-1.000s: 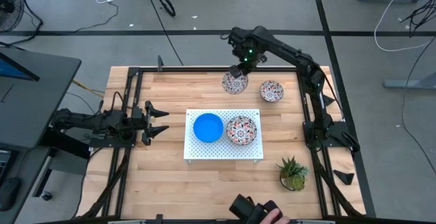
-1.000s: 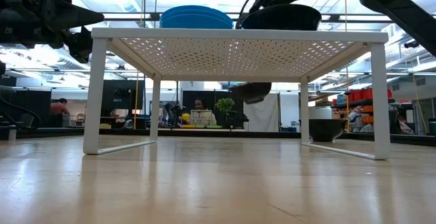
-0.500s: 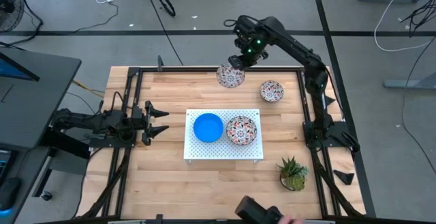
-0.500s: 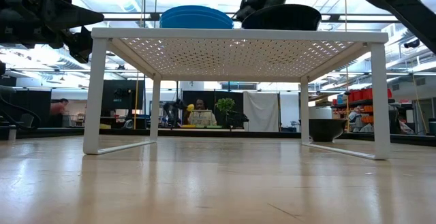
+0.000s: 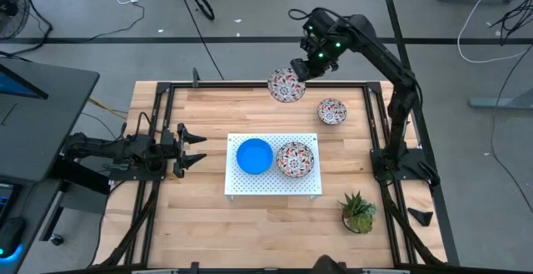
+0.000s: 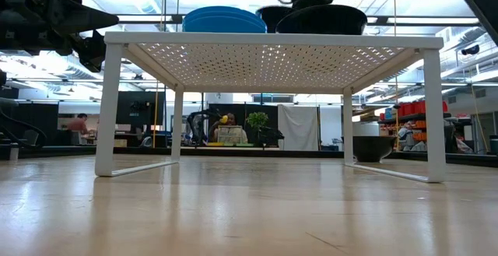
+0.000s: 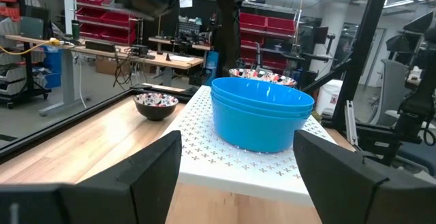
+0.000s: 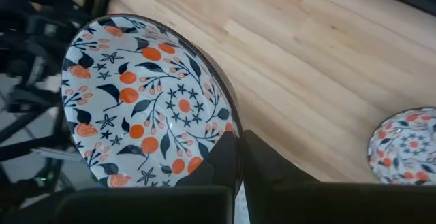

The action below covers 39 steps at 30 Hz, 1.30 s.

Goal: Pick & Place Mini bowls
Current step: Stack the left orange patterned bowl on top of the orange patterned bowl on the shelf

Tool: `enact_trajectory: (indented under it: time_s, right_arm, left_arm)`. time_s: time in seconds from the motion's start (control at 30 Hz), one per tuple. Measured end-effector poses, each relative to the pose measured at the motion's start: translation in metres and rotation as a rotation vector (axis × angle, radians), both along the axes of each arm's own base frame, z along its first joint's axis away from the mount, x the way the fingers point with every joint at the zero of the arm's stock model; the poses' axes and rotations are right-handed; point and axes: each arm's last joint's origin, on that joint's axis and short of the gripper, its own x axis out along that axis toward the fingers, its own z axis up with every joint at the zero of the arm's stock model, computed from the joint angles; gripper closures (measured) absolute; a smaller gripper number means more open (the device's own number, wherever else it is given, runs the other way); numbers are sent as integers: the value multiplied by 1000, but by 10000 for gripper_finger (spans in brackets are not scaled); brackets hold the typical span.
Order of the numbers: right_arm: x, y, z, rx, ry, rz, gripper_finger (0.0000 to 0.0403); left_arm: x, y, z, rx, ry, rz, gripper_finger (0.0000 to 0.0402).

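My right gripper point(image 5: 298, 68) is shut on a white floral mini bowl point(image 5: 284, 84), held in the air over the table's far edge. In the low view this bowl point(image 6: 271, 13) shows above the level of the board. A stack of blue bowls point(image 5: 254, 156) and a second floral bowl point(image 5: 295, 159) stand on the white perforated board point(image 5: 273, 187). A third floral bowl point(image 5: 331, 111) sits on the table by its base. My left gripper point(image 5: 198, 148) waits open at the table's left, level with the board. My right gripper pinches the floral bowl's rim point(image 8: 229, 120), on the side nearest the wrist. One finger point(image 8: 221, 161) lies inside the bowl and the other outside its wall. The fingers come slanting down from the far right. The bowl is lifted clear and tilted, its patterned inside still showing from above.
A small green potted plant point(image 5: 358, 211) stands near the table's near right corner. The board stands on legs point(image 6: 107, 108) with open room beneath it. Bare wood lies to the left of the board and along the near edge. A dark frame point(image 5: 158, 91) runs round the table.
My right gripper has risen with the floral bowl, from just above the table to higher than the board's top, drifting toward the far edge. The bowl has tipped somewhat in the hold. The other bowls have kept their places.
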Motion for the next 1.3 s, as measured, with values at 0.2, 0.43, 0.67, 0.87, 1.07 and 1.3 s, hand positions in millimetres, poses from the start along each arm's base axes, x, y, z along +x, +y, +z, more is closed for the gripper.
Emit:
enact_trajectory:
  time_s: [0.2, 0.43, 0.67, 0.87, 1.07, 1.3]
  right_arm:
    - [-5, 16, 13, -2, -42, 22, 394]
    - [11, 44, 14, 67, -81, 144, 394]
    - [25, 73, 14, 82, -78, 231, 394]
    - [31, 103, 12, 125, -84, 346, 394]
    - [10, 131, -10, 163, 41, 399, 394]
    - [-19, 153, -23, 172, 137, 381, 394]
  left_arm:
    - [0, 0, 0, 0, 0, 0, 113]
    - [0, 0, 0, 0, 0, 0, 113]
    - [0, 0, 0, 0, 0, 0, 113]
    - [0, 0, 0, 0, 0, 0, 113]
    - [0, 0, 0, 0, 0, 0, 113]
    - [0, 0, 0, 0, 0, 0, 113]
